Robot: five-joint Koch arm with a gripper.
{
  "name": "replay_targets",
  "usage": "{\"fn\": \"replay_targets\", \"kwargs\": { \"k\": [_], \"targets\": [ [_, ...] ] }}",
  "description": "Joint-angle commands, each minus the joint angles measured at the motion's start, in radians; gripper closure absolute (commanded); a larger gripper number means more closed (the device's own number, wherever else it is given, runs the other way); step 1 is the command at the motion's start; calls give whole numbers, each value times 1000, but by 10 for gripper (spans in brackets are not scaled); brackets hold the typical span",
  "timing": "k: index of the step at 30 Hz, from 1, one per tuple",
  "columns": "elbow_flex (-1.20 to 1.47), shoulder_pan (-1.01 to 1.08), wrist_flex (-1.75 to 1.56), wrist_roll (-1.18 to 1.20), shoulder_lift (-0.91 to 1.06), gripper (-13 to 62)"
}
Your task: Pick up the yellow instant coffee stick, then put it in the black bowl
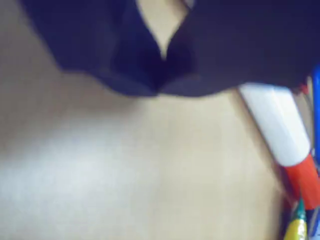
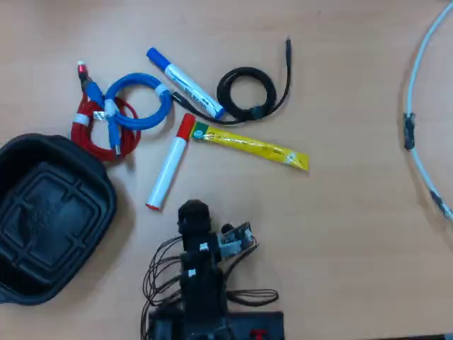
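The black bowl (image 2: 49,219) sits at the left edge of the overhead view on the wooden surface (image 2: 354,212). It is a large rounded-square container with a glossy ridged bottom, and nothing lies inside it.

The yellow instant coffee stick (image 2: 251,146) lies flat on the surface near the middle of the overhead view, well apart from the bowl. It is a long, narrow, flat sachet, yellow along most of its length with a green end on its left and small print on its face. It slants slightly, its right end lower in the picture. Its green end is just beside the red cap of a white marker (image 2: 168,167), which runs diagonally down to the left. In the wrist view only the tip of the stick shows, green and yellow, at the bottom right corner, below the marker's red cap.

A blue-capped marker (image 2: 182,81) and a coiled black cable (image 2: 247,92) lie above the stick, and a blue cable (image 2: 141,101) and a red cable (image 2: 95,124) are coiled above the bowl.

The tool (image 1: 161,75) fills the top of the wrist view, dark and blurred, its 2 jaws meeting at the tips with nothing between them. It rests on bare surface, right of the marker in the overhead view.
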Motion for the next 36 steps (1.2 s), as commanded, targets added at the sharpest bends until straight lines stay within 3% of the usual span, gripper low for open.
{"fn": "replay_targets", "kwargs": {
  "k": [1, 6, 17, 27, 36],
  "targets": [
    [-48, -8, 137, 17, 71, 575],
    [-278, -9, 434, -8, 26, 575],
    [-1060, -21, 1166, -74, -304, 576],
    [-1437, 95, 1256, -155, -500, 573],
    [-1749, 267, 1442, -20, -733, 524]
  ]
}}
